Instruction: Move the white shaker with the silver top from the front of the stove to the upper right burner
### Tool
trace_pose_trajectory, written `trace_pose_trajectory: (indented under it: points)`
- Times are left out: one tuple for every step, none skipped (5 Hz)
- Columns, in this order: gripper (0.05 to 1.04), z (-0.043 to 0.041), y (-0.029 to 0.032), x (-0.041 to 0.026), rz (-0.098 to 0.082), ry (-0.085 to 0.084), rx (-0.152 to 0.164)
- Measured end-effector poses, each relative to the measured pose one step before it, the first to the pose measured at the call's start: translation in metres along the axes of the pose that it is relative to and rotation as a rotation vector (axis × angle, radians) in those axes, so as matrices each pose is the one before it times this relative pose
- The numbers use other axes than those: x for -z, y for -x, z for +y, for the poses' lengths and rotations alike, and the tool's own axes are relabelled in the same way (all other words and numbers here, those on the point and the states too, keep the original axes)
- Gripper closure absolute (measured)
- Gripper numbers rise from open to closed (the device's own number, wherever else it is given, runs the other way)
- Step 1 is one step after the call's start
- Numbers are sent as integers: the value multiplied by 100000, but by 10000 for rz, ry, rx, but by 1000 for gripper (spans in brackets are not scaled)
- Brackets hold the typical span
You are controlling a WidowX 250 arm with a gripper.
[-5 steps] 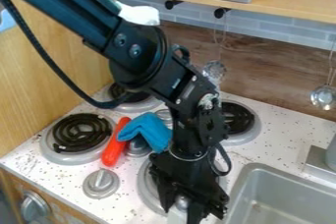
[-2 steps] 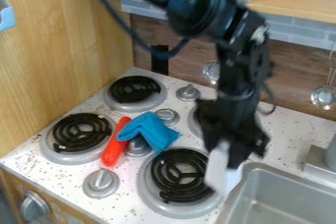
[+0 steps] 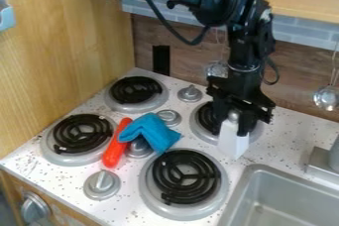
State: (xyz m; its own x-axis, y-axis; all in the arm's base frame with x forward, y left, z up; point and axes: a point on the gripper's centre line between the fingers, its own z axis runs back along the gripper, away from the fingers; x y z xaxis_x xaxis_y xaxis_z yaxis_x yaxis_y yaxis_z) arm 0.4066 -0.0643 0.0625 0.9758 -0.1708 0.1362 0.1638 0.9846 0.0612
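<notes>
The block [image 3: 233, 142], white and tapering, stands roughly upright at the near edge of a rear burner [image 3: 257, 133], close to the sink [image 3: 268, 170]; whether its base touches the worktop [image 3: 198, 143] I cannot tell. The end effector [image 3: 236, 121] is clamped on its upper end, around a small silvery cap (the cap is partly hidden, so its shape is a guess). I would judge the block light and stiff, its smooth faces perhaps a little slippery, not very fragile; its flat sides just below the cap should give the surest hold. Further out lie one blue cloth [image 3: 151, 132], probably soft and limp, best pinched at a fold, and one orange tool [image 3: 115, 145], likely stiff and light, best taken across its middle; the cloth lies against it. Counted, there are one block, one end effector, one cloth, one orange tool, four burners, four knobs on the worktop, one knob on the front panel, two hanging ladles and one sink.
</notes>
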Motion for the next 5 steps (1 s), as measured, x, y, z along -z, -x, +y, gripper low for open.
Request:
trace_pose_trajectory:
  points:
    - [473,1378,-103,804,233,-101,-270]
    - [473,360,-144,149,-138,-79,-150]
    - [473,26,333,853,-113,-52,-335]
    - [474,-662,539,1069,-242,390,-170]
    - [474,-507,-320,-194,-118,246,-27]
